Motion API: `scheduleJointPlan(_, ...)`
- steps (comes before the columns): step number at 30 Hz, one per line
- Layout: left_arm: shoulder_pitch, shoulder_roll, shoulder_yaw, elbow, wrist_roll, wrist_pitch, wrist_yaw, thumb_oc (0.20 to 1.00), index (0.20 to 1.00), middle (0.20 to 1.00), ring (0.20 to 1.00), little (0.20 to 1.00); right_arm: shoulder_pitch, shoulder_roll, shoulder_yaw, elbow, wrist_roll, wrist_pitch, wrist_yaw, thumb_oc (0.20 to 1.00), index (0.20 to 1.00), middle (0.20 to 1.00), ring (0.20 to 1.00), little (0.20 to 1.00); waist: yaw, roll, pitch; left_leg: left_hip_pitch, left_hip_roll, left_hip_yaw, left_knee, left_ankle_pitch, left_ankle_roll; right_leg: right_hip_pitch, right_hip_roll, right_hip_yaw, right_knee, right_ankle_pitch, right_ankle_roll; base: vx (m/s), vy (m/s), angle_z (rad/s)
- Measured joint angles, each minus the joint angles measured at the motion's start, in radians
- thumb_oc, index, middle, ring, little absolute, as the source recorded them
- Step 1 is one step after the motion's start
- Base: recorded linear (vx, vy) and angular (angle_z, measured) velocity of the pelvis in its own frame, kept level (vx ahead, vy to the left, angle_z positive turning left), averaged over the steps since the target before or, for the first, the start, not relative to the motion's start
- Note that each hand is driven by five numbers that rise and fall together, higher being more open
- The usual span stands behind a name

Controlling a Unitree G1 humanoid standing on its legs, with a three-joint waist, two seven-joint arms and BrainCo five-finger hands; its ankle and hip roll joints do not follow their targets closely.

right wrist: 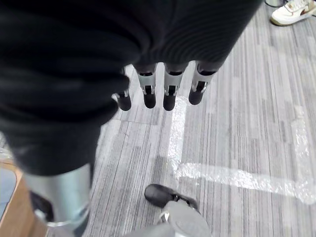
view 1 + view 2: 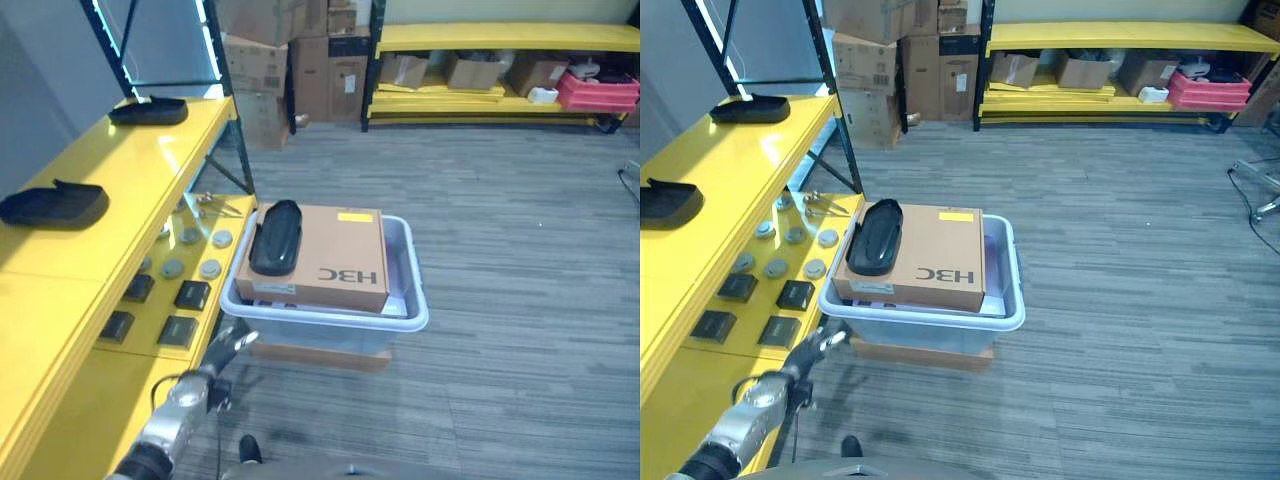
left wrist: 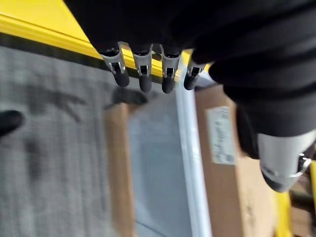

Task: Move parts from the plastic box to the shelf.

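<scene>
Nearest the robot, the left hand (image 2: 232,340) hangs low beside the yellow shelf (image 2: 110,160), its fingers (image 3: 143,74) relaxed and loosely extended with nothing between them; the left wrist view shows them just short of the near rim of the plastic box (image 2: 410,300). The right hand (image 1: 163,89) shows in its own wrist view over bare floor, well away from the work, fingers likewise slack and empty. Ahead of the left hand and a little toward the robot's right sits the box, raised on something brown beneath it, with a cardboard carton (image 2: 330,255) lying flat across its top. The part to be moved, a black oblong part (image 2: 276,237), rests on the carton's left edge, the side closer to the shelf. Its long axis runs away from the robot, roughly in line with the left arm's reach, so the left hand is plainly the nearer one and would likely need to rise above the rim and go forward to close across its narrow width. Farther off to the hand's left, two similar black parts (image 2: 55,205) (image 2: 148,110) already lie on the shelf's upper level, with small dark squares (image 2: 190,295) and round discs (image 2: 210,268) on the level below.
</scene>
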Motion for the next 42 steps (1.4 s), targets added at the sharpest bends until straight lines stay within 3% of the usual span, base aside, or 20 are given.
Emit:
scheduleJointPlan(1, -0.001, 0.001, -0.001, 0.072, 0.028, -0.008, 0.050, 1.000, 1.000, 1.000, 1.000, 1.000, -0.037, -0.004, -0.002, 0.007, 0.000, -0.003, -0.001, 1.000, 1.000, 1.000, 1.000, 1.000, 0.019, -0.024, 0.021, -0.049, 0.014, -0.044, 0.011, 0.117, -0.002, -0.052, 0.007, 0.003, 0.044, -0.022, -0.052, -0.02, -0.107, 0.22)
scheduleJointPlan(2, 0.006, -0.017, 0.003, 0.200, 0.064, -0.038, 0.096, 1.000, 1.000, 1.000, 1.000, 1.000, -0.078, -0.020, -0.002, 0.012, 0.001, -0.005, -0.001, 1.000, 1.000, 1.000, 1.000, 1.000, 0.040, -0.018, 0.046, -0.086, 0.031, -0.092, 0.047, 0.165, 0.055, -0.093, 0.009, 0.012, 0.102, -0.040, -0.091, 0.01, 0.004, -0.18)
scheduleJointPlan(3, 0.017, -0.051, 0.014, 0.369, 0.112, -0.050, 0.145, 1.000, 1.000, 1.000, 1.000, 1.000, -0.115, -0.044, 0.001, 0.018, 0.003, -0.004, -0.001, 1.000, 1.000, 1.000, 1.000, 1.000, 0.049, -0.027, 0.068, -0.114, 0.021, -0.147, 0.104, 0.145, 0.032, -0.117, -0.002, 0.030, 0.134, -0.050, -0.106, 0.05, 0.116, -0.69)
scheduleJointPlan(4, 0.028, -0.083, 0.021, 0.511, 0.154, -0.040, 0.191, 1.000, 1.000, 1.000, 1.000, 1.000, -0.148, -0.062, 0.011, 0.037, 0.005, -0.004, -0.001, 1.000, 1.000, 1.000, 1.000, 1.000, 0.061, -0.035, 0.071, -0.096, -0.034, -0.178, 0.129, 0.022, -0.036, -0.128, -0.024, 0.059, 0.125, -0.031, -0.100, 0.06, 0.127, -0.77)
scheduleJointPlan(5, 0.059, -0.100, 0.025, 0.628, 0.196, -0.029, 0.225, 1.000, 1.000, 1.000, 1.000, 1.000, -0.153, -0.077, 0.010, 0.057, 0.012, -0.018, 0.000, 1.000, 1.000, 1.000, 1.000, 1.000, 0.062, -0.023, 0.075, -0.060, -0.088, -0.193, 0.064, -0.075, -0.031, -0.122, -0.026, 0.060, 0.086, 0.009, -0.079, 0.14, 0.185, -0.44)
scheduleJointPlan(6, 0.070, -0.100, 0.050, 0.693, 0.232, -0.031, 0.247, 1.000, 1.000, 1.000, 1.000, 1.000, -0.154, -0.076, 0.008, 0.076, 0.019, -0.026, 0.000, 1.000, 1.000, 1.000, 1.000, 1.000, 0.057, -0.011, 0.082, -0.039, -0.110, -0.187, 0.005, -0.097, -0.027, -0.112, -0.016, 0.046, 0.059, 0.026, -0.089, 0.17, 0.193, 0.36)
scheduleJointPlan(8, 0.058, -0.098, 0.092, 0.801, 0.295, -0.026, 0.256, 1.000, 1.000, 1.000, 1.000, 1.000, -0.134, -0.048, 0.003, 0.090, 0.091, -0.025, -0.001, 1.000, 1.000, 1.000, 1.000, 1.000, 0.063, -0.023, 0.111, 0.000, -0.109, -0.113, -0.028, -0.121, -0.011, -0.081, -0.010, 0.014, 0.011, 0.048, -0.084, 0.20, 0.203, 0.55)
scheduleJointPlan(10, 0.100, -0.118, 0.089, 0.731, 0.305, -0.024, 0.249, 1.000, 1.000, 1.000, 1.000, 1.000, -0.138, -0.035, -0.036, 0.029, 0.201, -0.043, -0.010, 1.000, 1.000, 1.000, 1.000, 1.000, 0.083, -0.019, 0.129, 0.107, -0.109, -0.115, -0.056, -0.148, 0.027, -0.055, -0.027, 0.033, 0.018, 0.040, -0.053, 0.15, 0.144, -0.10)
scheduleJointPlan(11, 0.131, -0.132, 0.089, 0.639, 0.303, -0.031, 0.246, 1.000, 1.000, 1.000, 1.000, 1.000, -0.138, -0.027, -0.077, -0.095, 0.287, -0.062, -0.046, 1.000, 1.000, 1.000, 1.000, 1.000, 0.085, -0.003, 0.133, 0.131, -0.127, -0.114, -0.058, -0.210, 0.047, -0.046, -0.048, 0.034, 0.038, 0.035, -0.020, 0.16, 0.145, -0.11)
scheduleJointPlan(13, 0.137, -0.117, 0.100, 0.532, 0.279, -0.077, 0.246, 1.000, 1.000, 1.000, 1.000, 1.000, -0.140, 0.003, -0.151, -0.437, 0.377, -0.098, -0.146, 1.000, 1.000, 1.000, 1.000, 1.000, 0.085, -0.046, 0.139, 0.134, -0.201, -0.115, -0.058, -0.237, 0.084, -0.041, -0.117, 0.033, 0.038, 0.049, 0.023, 0.14, 0.107, 0.04)
scheduleJointPlan(15, 0.145, -0.117, 0.158, 0.532, 0.265, -0.109, 0.245, 1.000, 1.000, 1.000, 1.000, 1.000, -0.152, 0.006, -0.222, -0.746, 0.393, -0.127, -0.258, 1.000, 1.000, 1.000, 1.000, 1.000, 0.094, -0.054, 0.136, 0.137, -0.237, -0.118, -0.058, -0.248, 0.106, -0.040, -0.154, 0.030, 0.041, 0.063, 0.046, 0.09, 0.061, 0.07)
scheduleJointPlan(16, 0.153, -0.090, 0.167, 0.538, 0.265, -0.125, 0.243, 1.000, 1.000, 1.000, 1.000, 1.000, -0.222, -0.035, -0.269, -0.831, 0.379, -0.214, -0.338, 1.000, 1.000, 1.000, 1.000, 1.000, 0.102, -0.057, 0.134, 0.134, -0.249, -0.118, -0.052, -0.238, 0.126, -0.046, -0.168, 0.027, 0.048, 0.070, 0.046, 0.09, 0.060, 0.16)
scheduleJointPlan(19, 0.153, -0.036, 0.162, 0.537, 0.265, -0.131, 0.241, 1.000, 1.000, 1.000, 1.000, 1.000, -0.320, -0.132, -0.325, -0.853, 0.329, -0.237, -0.457, 1.000, 1.000, 1.000, 1.000, 1.000, 0.148, -0.060, 0.132, 0.125, -0.251, -0.130, -0.052, -0.235, 0.130, -0.060, -0.170, 0.025, 0.058, 0.082, 0.052, 0.07, 0.050, 0.19)
scheduleJointPlan(20, 0.159, -0.012, 0.159, 0.540, 0.265, -0.131, 0.231, 1.000, 1.000, 1.000, 1.000, 1.000, -0.384, -0.188, -0.344, -0.864, 0.312, -0.226, -0.513, 1.000, 1.000, 1.000, 1.000, 1.000, 0.168, -0.062, 0.131, 0.116, -0.251, -0.139, -0.051, -0.234, 0.129, -0.060, -0.168, 0.023, 0.056, 0.083, 0.053, 0.07, 0.065, 0.08)
scheduleJointPlan(24, 0.173, -0.021, 0.156, 0.540, 0.267, -0.132, 0.184, 1.000, 1.000, 1.000, 1.000, 1.000, -0.509, -0.282, -0.343, -0.867, 0.269, -0.157, -0.561, 1.000, 1.000, 1.000, 1.000, 1.000, 0.189, -0.052, 0.135, 0.093, -0.252, -0.149, -0.051, -0.223, 0.124, -0.061, -0.161, -0.001, 0.032, 0.084, 0.055, 0.02, 0.073, 0.07)
scheduleJointPlan(29, 0.171, -0.033, 0.125, 0.545, 0.267, -0.156, 0.152, 1.000, 1.000, 1.000, 1.000, 1.000, -0.592, -0.340, -0.313, -0.767, 0.263, -0.079, -0.544, 1.000, 1.000, 1.000, 1.000, 1.000, 0.213, -0.029, 0.154, 0.064, -0.255, -0.172, -0.052, -0.218, 0.113, -0.074, -0.160, -0.027, 0.026, 0.079, 0.062, 0.00, 0.102, 0.13)
scheduleJointPlan(33, 0.163, -0.046, 0.107, 0.545, 0.264, -0.186, 0.131, 1.000, 1.000, 1.000, 1.000, 1.000, -0.700, -0.379, -0.262, -0.617, 0.267, -0.043, -0.487, 1.000, 1.000, 1.000, 1.000, 1.000, 0.237, 0.018, 0.205, -0.005, -0.258, -0.198, -0.051, -0.183, 0.117, -0.134, -0.162, -0.047, 0.042, 0.084, 0.063, -0.08, 0.100, 0.19)
scheduleJointPlan(38, 0.095, -0.050, 0.070, 0.570, 0.231, -0.224, 0.123, 1.000, 1.000, 1.000, 1.000, 1.000, -0.893, -0.401, -0.136, -0.407, 0.288, -0.036, -0.414, 1.000, 1.000, 1.000, 1.000, 1.000, 0.309, 0.077, 0.333, -0.102, -0.261, -0.245, 0.022, -0.172, 0.118, -0.187, -0.165, -0.080, 0.077, 0.085, 0.055, -0.06, 0.053, 0.26)
scheduleJointPlan(42, 0.085, -0.050, 0.050, 0.566, 0.225, -0.234, 0.112, 1.000, 1.000, 1.000, 1.000, 1.000, -0.924, -0.388, -0.107, -0.398, 0.296, -0.036, -0.386, 1.000, 1.000, 1.000, 1.000, 1.000, 0.385, 0.081, 0.367, -0.115, -0.271, -0.264, 0.026, -0.166, 0.126, -0.202, -0.180, -0.108, 0.120, 0.059, 0.060, -0.03, 0.053, 0.25)
